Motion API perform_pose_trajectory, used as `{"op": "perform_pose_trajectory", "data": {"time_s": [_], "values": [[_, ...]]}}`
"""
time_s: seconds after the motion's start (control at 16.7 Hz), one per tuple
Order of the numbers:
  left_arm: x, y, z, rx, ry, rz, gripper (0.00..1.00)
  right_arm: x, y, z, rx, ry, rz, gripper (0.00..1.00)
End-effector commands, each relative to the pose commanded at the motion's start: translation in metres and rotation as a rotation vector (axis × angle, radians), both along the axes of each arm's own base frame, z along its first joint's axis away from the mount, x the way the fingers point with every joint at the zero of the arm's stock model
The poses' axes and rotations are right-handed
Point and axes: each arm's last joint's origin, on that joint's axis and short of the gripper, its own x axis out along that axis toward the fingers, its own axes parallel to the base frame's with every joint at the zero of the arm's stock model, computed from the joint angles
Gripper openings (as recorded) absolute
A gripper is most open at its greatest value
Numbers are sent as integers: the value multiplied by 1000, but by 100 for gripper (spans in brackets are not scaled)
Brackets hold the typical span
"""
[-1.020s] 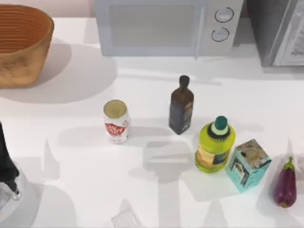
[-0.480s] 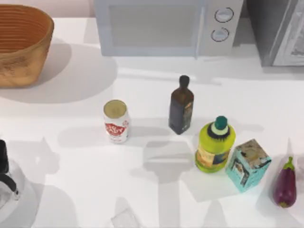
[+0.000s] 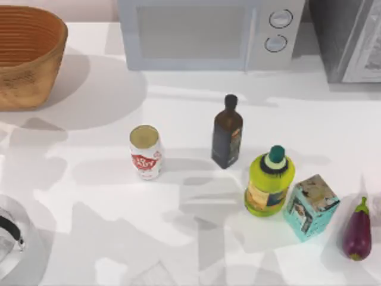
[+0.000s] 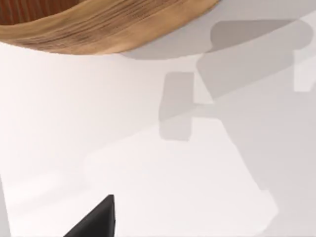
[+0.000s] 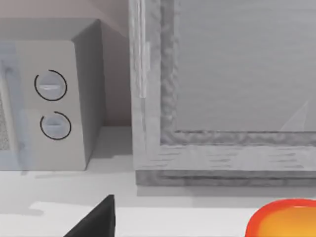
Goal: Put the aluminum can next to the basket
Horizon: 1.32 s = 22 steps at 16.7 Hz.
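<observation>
The aluminum can (image 3: 145, 152) stands upright on the white table, left of centre, white with a red label and a pale gold top. The wicker basket (image 3: 33, 74) sits at the far left corner, well apart from the can. In the left wrist view the basket's tan wall (image 4: 98, 29) curves close ahead over bare table, and a black part of my left gripper (image 4: 96, 219) shows at the picture's edge. A black part of my right gripper (image 5: 96, 217) shows in the right wrist view, facing the appliances at the back. Neither gripper holds anything I can see.
A microwave (image 3: 202, 33) and a grey appliance (image 3: 348, 39) line the back. Right of the can stand a dark bottle (image 3: 227, 134), a yellow-green bottle (image 3: 269, 182), a teal carton (image 3: 311, 207) and an eggplant (image 3: 357, 231). A grey rounded object (image 3: 12, 250) sits front left.
My left arm, seen at the table's left edge before, has left the top view. Broad shadows have spread over the front of the table. The can has not moved.
</observation>
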Motion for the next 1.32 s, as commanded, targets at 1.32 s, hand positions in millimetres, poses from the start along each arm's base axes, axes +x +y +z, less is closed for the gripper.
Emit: {"op": "perform_pose_trajectory", "data": {"time_s": [1.32], "values": [[156, 43, -79, 50, 703, -332, 100, 0, 0, 0, 0, 0, 0, 100]]}}
